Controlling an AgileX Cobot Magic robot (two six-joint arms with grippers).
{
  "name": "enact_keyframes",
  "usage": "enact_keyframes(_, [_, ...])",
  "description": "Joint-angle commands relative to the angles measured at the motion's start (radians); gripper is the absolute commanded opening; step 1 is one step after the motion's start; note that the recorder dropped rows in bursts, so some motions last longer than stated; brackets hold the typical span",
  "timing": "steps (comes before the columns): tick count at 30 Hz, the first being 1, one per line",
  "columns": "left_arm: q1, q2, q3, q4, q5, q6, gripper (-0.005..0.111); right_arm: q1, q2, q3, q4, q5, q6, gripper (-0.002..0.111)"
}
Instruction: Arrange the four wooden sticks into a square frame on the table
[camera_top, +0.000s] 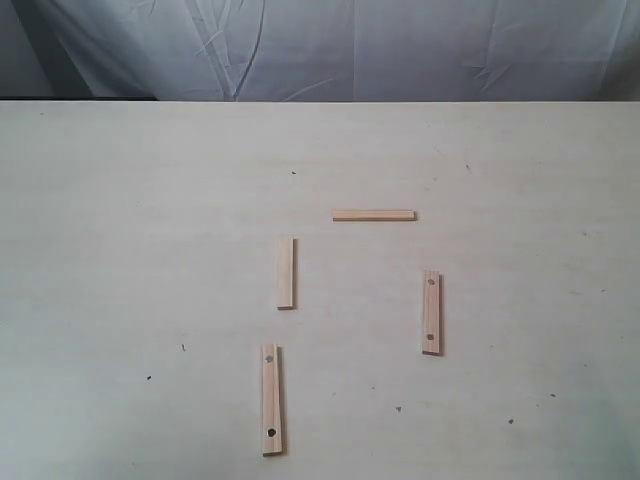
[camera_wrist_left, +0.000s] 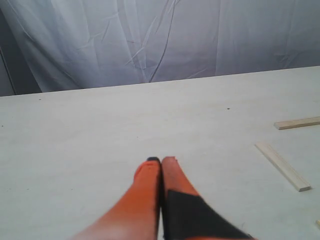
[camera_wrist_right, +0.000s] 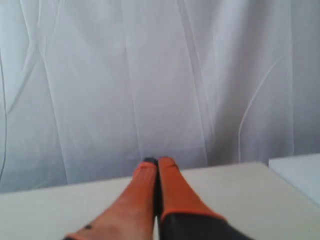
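Four wooden sticks (camera_top: 286, 272), thin flat pale strips, are laid apart on the smooth cream table (camera_top: 120, 250), a holed strip (camera_top: 271, 399) nearest, a plain strip (camera_top: 374, 215) farthest; the left gripper (camera_wrist_left: 161, 161) and right gripper (camera_wrist_right: 157, 161), orange-fingered, are pressed together, empty.

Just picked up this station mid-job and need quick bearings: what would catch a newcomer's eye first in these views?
Four pale sticks lie apart on the table, none touching: a plain crosswise stick, a plain lengthwise stick, a holed stick on the exterior view's right and a near holed stick. There is no square yet. The orange left gripper and right gripper are both shut and empty.
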Motion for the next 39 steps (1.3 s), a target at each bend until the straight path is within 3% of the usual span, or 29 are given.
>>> enact_keyframes(1, [-0.002,-0.005,0.005,-0.001,-0.011,-0.001,0.0,-0.005,-0.006,0.002,-0.002,-0.15,0.0,0.0])
enact_keyframes(8, [-0.002,-0.005,0.005,-0.001,-0.011,-0.001,0.0,-0.005,-0.006,0.002,0.002,-0.214,0.0,0.0])
enact_keyframes(10, [-0.002,-0.005,0.005,-0.001,-0.011,-0.001,0.0,-0.005,-0.006,-0.032,-0.002,-0.119,0.0,-0.001])
enact_keyframes(14, [-0.002,-0.005,0.005,-0.001,-0.011,-0.001,0.0,-0.005,0.172,-0.331,-0.053,0.344,-0.033,-0.001])
enact_keyframes(15, [-0.002,-0.005,0.005,-0.001,-0.011,-0.001,0.0,-0.005,0.284,-0.445,-0.046,0.538,-0.033,-0.001])
enact_keyframes(18, [-0.002,-0.005,0.005,-0.001,-0.011,-0.001,0.0,-0.005,0.512,-0.593,0.0,0.786,-0.033,-0.001])
enact_keyframes(24, [-0.002,-0.005,0.005,-0.001,-0.011,-0.001,0.0,-0.005,0.757,-0.617,0.164,0.68,-0.013,-0.001])
enact_keyframes(29, [-0.002,-0.005,0.005,-0.001,-0.011,-0.001,0.0,0.02,0.963,-0.665,0.19,0.744,-0.052,-0.001])
enact_keyframes(39, [-0.002,-0.005,0.005,-0.001,-0.011,-0.001,0.0,0.208,1.235,-0.761,0.116,0.787,-0.007,-0.001])
